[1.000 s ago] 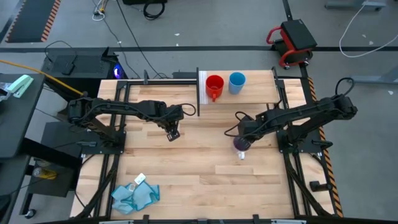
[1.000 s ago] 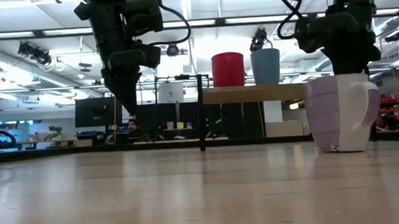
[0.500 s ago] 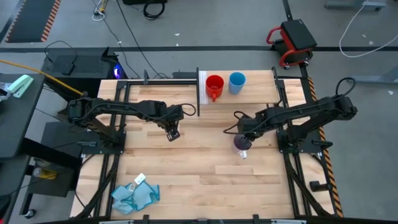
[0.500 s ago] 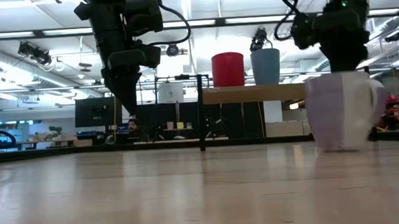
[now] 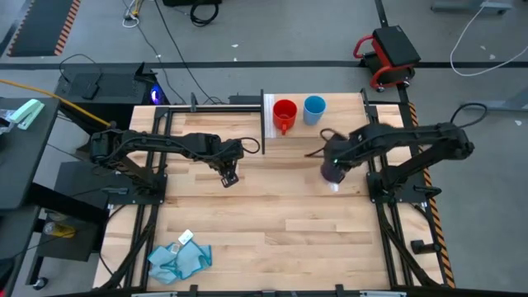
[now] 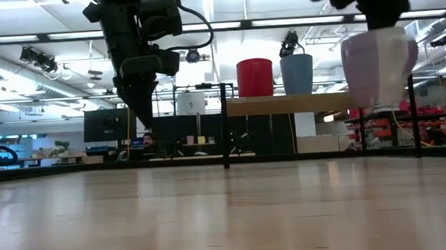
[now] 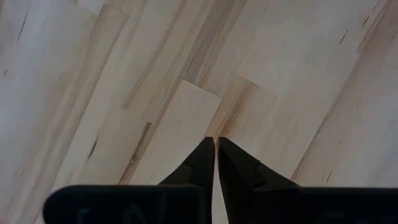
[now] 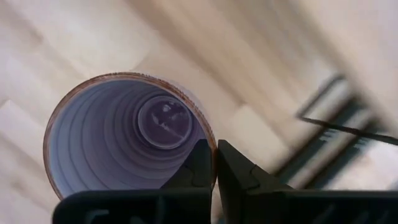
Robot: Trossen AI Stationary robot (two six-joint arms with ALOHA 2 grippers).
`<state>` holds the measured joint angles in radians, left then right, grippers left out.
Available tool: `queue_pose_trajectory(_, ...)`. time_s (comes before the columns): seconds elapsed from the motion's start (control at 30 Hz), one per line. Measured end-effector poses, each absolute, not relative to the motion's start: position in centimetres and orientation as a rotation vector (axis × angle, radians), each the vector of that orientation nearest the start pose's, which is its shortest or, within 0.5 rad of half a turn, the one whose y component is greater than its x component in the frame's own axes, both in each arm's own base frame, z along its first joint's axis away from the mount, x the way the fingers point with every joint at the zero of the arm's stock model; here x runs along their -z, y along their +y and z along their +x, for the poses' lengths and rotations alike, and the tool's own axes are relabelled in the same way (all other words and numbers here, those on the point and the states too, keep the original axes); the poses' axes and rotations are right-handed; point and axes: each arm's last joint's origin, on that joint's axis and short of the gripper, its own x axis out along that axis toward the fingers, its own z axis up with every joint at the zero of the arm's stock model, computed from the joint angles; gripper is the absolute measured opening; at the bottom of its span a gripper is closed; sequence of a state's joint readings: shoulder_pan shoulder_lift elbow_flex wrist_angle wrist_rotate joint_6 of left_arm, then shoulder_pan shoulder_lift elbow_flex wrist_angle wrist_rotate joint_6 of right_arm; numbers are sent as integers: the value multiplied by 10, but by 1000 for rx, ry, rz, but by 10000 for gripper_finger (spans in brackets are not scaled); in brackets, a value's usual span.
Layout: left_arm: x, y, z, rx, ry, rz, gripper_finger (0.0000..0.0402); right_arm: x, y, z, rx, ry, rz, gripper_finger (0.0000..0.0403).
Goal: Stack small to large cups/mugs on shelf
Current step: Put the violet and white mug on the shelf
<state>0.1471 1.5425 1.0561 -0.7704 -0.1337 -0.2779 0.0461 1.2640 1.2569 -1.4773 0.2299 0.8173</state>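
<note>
The right gripper point(image 8: 215, 163) is clamped on the rim of the lilac mug point(image 6: 378, 65), one finger inside and one outside, holding it clear of the desk point(image 5: 264, 214), about level with the shelf point(image 6: 288, 104), probably just short of its front edge. The red mug point(image 5: 285, 113) and blue mug point(image 5: 314, 108) stand side by side on the shelf. The left gripper point(image 7: 216, 152) hovers over bare desk, fingers pressed together

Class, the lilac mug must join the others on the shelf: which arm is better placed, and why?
The right. Its gripper already holds the lilac mug lifted near the shelf. The left gripper hangs shut and empty, farther from the shelf.
</note>
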Motion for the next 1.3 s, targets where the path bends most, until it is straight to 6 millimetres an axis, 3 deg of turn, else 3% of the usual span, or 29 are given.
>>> queue_pose_trajectory(0.23,-214,46,283,-416,1218,-247,19,-366,-23,185,807,1179,496,9)
queue_pose_trajectory(0.4,-214,46,283,-416,1218,-247,24,-383,-50,178,867,1116,520,9)
queue_pose_trajectory(0.9,-214,46,283,-416,1220,-246,18,-385,-117,143,989,1183,536,9)
queue_pose_trajectory(1.3,-214,46,283,-416,1220,-247,12,-382,-145,120,1041,1228,555,9)
